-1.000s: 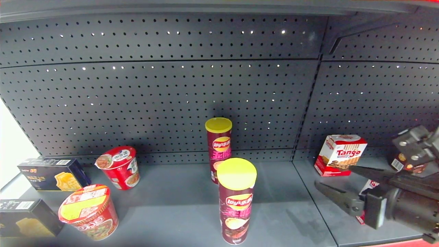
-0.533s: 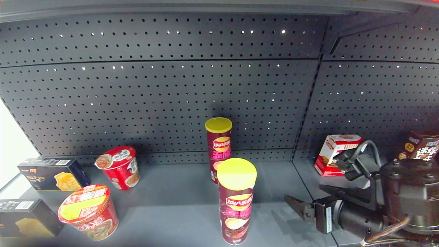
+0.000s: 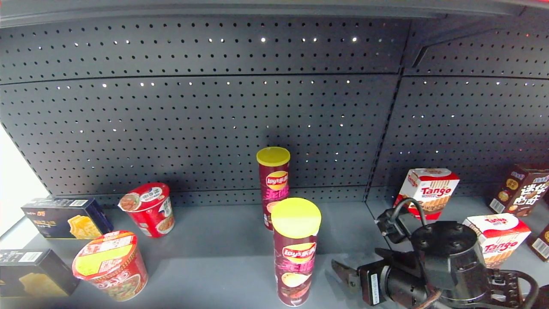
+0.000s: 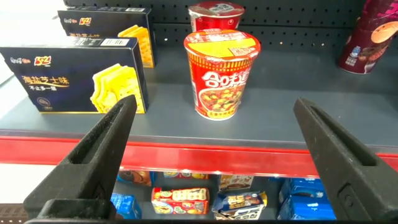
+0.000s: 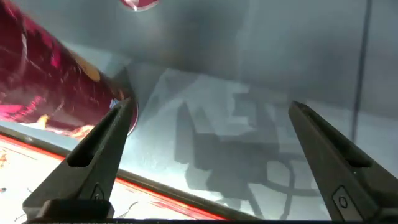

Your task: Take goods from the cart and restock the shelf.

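Robot's right gripper [image 3: 356,262] is hanging wide open and empty, low over the shelf [image 3: 214,257]; front chip can [image 3: 296,251] is standing upright at its nine o'clock; left gripper [image 4: 214,104] is gaping empty, facing a noodle cup [image 4: 221,74].

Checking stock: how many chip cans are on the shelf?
2: one chip can at the back panel, another in front near the shelf edge; none seems hidden.
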`<state>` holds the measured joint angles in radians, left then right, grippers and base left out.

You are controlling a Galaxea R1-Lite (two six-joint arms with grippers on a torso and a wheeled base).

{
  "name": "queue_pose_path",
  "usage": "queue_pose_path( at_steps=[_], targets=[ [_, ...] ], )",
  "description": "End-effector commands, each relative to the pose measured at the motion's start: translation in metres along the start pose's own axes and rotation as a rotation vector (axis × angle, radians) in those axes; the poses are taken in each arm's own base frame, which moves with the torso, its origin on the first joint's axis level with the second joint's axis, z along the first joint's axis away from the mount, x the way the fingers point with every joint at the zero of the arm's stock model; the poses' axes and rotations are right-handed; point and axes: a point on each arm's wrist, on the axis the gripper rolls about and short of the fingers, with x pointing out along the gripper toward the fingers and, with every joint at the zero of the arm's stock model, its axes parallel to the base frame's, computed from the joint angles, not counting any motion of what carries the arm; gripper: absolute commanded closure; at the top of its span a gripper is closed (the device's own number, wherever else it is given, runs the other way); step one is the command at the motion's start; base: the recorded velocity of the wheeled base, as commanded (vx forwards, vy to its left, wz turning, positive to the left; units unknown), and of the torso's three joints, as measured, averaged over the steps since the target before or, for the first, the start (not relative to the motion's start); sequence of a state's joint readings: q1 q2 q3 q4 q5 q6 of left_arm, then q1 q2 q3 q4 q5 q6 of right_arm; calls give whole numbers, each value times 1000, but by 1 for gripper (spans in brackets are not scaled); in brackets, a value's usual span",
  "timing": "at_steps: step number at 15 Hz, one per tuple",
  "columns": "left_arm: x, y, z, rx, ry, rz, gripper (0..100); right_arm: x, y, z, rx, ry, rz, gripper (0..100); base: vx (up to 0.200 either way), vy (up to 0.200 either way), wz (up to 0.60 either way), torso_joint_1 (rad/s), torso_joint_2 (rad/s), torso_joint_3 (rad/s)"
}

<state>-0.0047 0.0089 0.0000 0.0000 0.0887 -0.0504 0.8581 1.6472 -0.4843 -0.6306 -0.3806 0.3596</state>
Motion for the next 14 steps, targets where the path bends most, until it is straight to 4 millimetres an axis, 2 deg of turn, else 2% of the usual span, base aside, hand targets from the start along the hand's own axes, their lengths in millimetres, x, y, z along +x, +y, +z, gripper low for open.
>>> queue_pose_path(
  at_steps=[1,7,14],
  targets=[
    [0,0,0,0,2,0,0,9,8,-4,-8,21,6,0,0,0,0,0,0,0],
    [0,0,0,0,0,-1,0,28,18,-4,-15,33,-2,0,0,0,0,0,0,0],
    [0,0,0,0,2,0,0,31,32,-4,-33,30,37,0,0,0,0,0,0,0]
  ],
)
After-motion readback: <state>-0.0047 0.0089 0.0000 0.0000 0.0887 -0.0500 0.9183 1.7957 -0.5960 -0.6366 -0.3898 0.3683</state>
